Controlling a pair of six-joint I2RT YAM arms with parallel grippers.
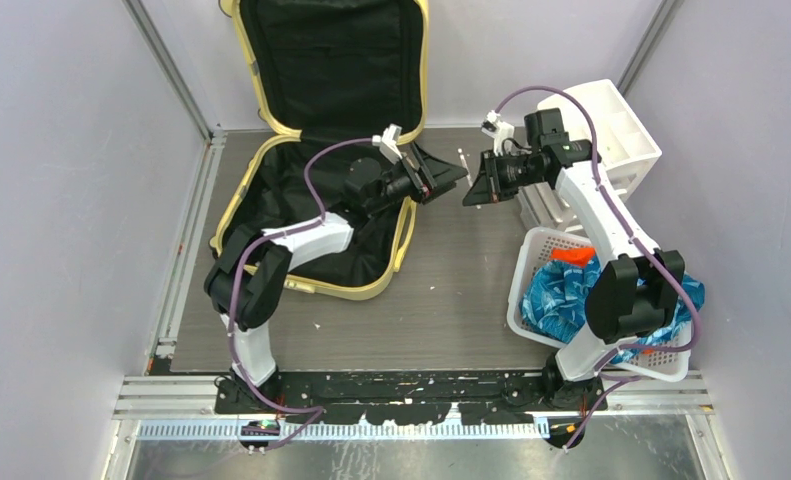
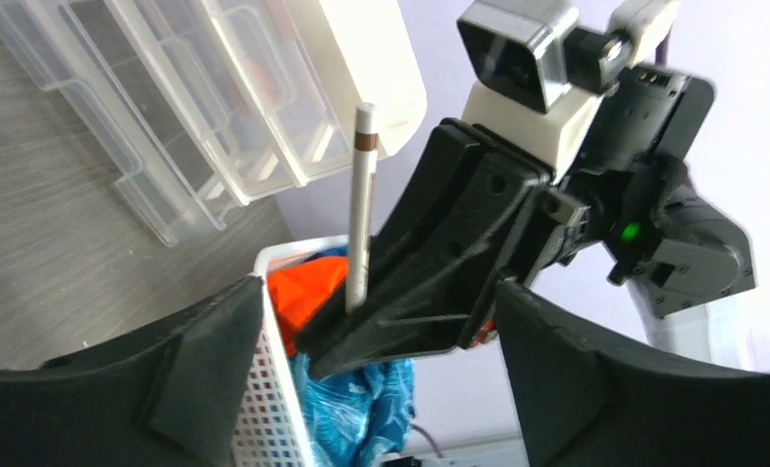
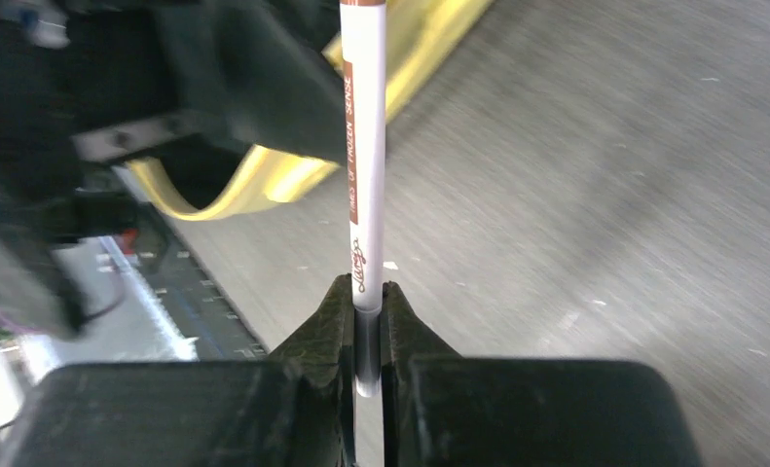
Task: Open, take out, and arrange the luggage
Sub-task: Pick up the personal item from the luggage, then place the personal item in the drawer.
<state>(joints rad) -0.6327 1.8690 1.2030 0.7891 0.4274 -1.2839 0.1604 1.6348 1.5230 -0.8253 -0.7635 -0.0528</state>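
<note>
The luggage (image 1: 366, 292), a pale yellow suitcase with black lining, lies open at the back left, its lid (image 1: 331, 60) leaning against the wall. Its yellow rim (image 3: 429, 49) shows in the right wrist view. My right gripper (image 3: 366, 292) is shut on the lower end of a white pencil (image 3: 364, 146) with a brown band. In the left wrist view the pencil (image 2: 361, 204) stands upright out of the right gripper (image 2: 308, 355). My left gripper (image 2: 379, 302) is open, its fingers on either side of the right gripper's tip. The two grippers (image 1: 449, 178) (image 1: 474, 190) meet tip to tip above the table.
A white perforated basket (image 1: 541, 250) holding a blue bag (image 1: 561, 295) and something orange (image 1: 574, 257) stands at the right. Behind it is a white drawer bin (image 1: 611, 130); its clear drawers (image 2: 166, 117) show in the left wrist view. Walls close in both sides.
</note>
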